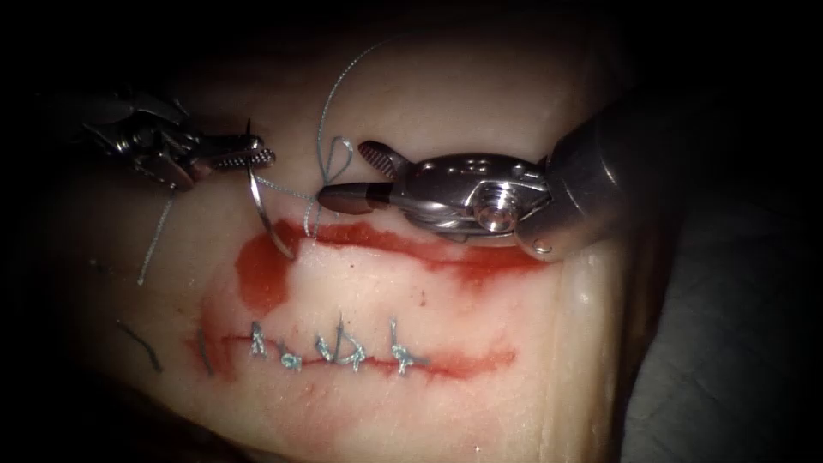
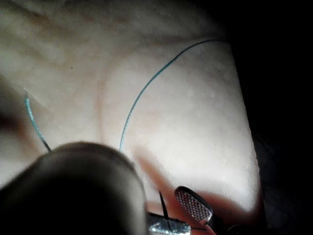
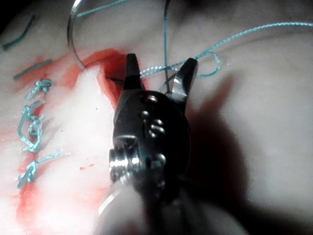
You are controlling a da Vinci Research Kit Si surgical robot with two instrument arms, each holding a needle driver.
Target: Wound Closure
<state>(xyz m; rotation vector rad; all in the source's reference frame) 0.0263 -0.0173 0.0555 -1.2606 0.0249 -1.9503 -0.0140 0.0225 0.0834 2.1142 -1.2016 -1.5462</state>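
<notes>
Holding the stiff, slippery needle near its blunt end above the upper cut, the left tool has its fingers closed, best gripped mid-curve, while the right tool gapes empty beside the limp thread.

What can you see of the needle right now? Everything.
The needle is a thin, curved, bright steel wire. The left tool has its jaws shut on it near its upper end, and the curve hangs down toward the upper cut, its tip at the red fluid there; whether it enters the tissue cannot be told. Blue-grey thread loops just to its right, beside the open right tool.
</notes>
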